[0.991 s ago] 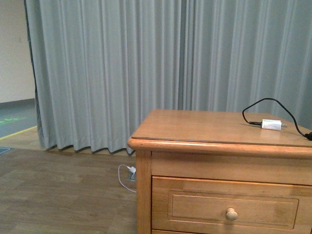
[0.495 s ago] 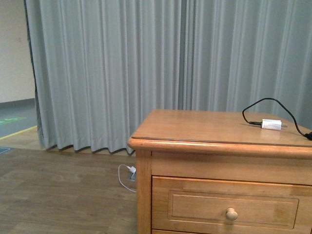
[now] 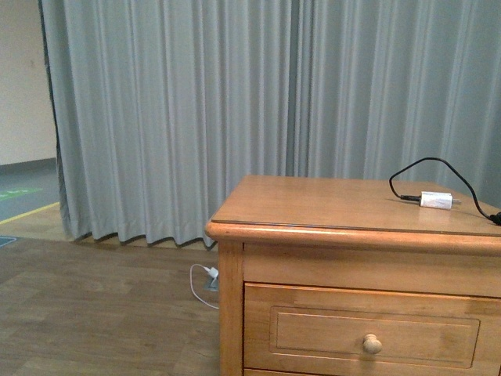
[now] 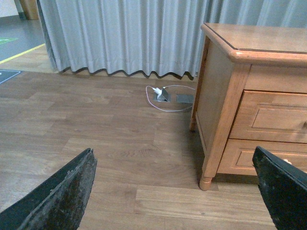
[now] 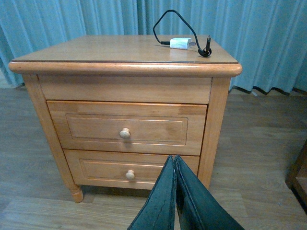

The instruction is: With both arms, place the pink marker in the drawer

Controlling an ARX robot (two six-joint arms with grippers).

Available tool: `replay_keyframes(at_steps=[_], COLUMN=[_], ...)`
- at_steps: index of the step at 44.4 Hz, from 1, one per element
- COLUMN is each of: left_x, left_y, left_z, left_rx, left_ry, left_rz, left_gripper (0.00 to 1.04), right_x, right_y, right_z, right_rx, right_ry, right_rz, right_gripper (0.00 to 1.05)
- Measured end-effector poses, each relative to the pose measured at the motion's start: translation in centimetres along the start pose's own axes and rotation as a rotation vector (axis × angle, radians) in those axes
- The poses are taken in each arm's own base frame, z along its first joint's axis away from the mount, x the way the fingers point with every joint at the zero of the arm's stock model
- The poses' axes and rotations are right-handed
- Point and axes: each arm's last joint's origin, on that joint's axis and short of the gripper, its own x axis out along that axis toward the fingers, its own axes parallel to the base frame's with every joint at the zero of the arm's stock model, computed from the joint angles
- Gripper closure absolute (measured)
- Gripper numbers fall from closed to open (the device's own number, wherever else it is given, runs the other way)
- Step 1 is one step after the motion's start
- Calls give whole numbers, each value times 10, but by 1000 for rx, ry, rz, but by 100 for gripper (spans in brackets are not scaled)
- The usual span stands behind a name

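Both grippers are showing only in their own wrist views. Right gripper (image 5: 175, 165) is hanging with its two black fingers pressed flat together, nothing between them, out in front of the nightstand (image 5: 125, 72) and touching none of it. Left gripper (image 4: 175, 191) is standing spread wide, one dark finger (image 4: 57, 196) at each side of its view with bare floor between, holding nothing, beside the nightstand's corner leg.

One honey-coloured wooden nightstand is standing on the plank floor (image 4: 96, 124) before grey curtains (image 3: 196, 117). It is carrying two drawers, each with one round wooden knob. The upper drawer (image 5: 127, 128) is sitting fully closed, as is the lower drawer (image 5: 129, 170) beneath it.

One white charger plug (image 5: 180, 43) is lying on the nightstand top near a back corner, its black cable (image 5: 165, 21) looping up beside it. A second white plug (image 4: 158, 91) with a thin white cord is sitting at a floor socket just beside the nightstand.

The pink marker is appearing in none of the three views. No readable writing or brand marks are showing anywhere.
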Motion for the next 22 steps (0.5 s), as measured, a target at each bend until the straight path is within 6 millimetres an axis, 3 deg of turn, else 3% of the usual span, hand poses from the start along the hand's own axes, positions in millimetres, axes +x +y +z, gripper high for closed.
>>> replay_keyframes(at_steps=[5,22], left_x=[0,0], left_y=[0,0], left_z=[0,0], left_rx=[0,0], left_ry=[0,0], left_rz=[0,0], left_gripper=[6,6], right_x=[0,0], right_y=[0,0], right_z=[0,0], right_rx=[-1,-1], right_ry=[-1,-1], right_rz=[0,0], right_gripper=[102,41])
